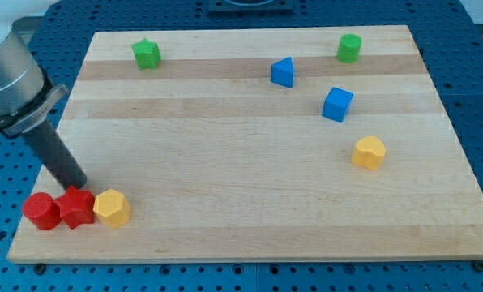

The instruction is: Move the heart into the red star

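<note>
Rod arm, no jaws on it, so no jaw state to report. My tip [81, 188] sits at the view's bottom left, right behind the red star [77, 208], touching or nearly so; exact contact is hidden by the rod.

The yellow hexagon [111, 208] lies just to the view's right of the red star and looks to be touching it, but the heart is still far to the right, so the task is not done. The red cylinder [40, 211] presses on the star's other side, so the three make a row near the bottom-left corner of the surface [250, 162].

A long push is needed: go around to the heart's right side and push toward the view's left, slow and far. Pushing from where my tip is now would shove the star toward the bottom edge, which is bad.

The bottom edge and left edge are both close to the row, with little margin there. There is plenty of open wood to the right of the heart for circling around. The green star [147, 54], green cylinder [349, 48] and two blue blocks [283, 72] [336, 105] are well apart, out of the way; the yellow hexagon is not.
</note>
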`<action>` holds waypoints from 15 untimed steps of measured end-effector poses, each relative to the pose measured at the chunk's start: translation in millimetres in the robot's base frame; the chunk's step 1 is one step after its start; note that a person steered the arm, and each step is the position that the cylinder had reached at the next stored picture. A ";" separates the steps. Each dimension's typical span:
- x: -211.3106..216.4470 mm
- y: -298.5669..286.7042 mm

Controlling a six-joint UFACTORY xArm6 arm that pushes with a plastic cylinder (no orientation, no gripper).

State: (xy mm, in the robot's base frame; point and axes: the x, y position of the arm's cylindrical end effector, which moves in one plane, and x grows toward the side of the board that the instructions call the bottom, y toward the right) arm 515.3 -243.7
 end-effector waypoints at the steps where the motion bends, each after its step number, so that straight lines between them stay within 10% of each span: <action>1: -28.2 26.7; 4: 77.0 257.8; 7: 17.9 515.6; 10: -62.8 269.2; 13: -45.0 428.9; 15: -39.1 291.3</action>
State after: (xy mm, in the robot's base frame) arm 476.2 47.6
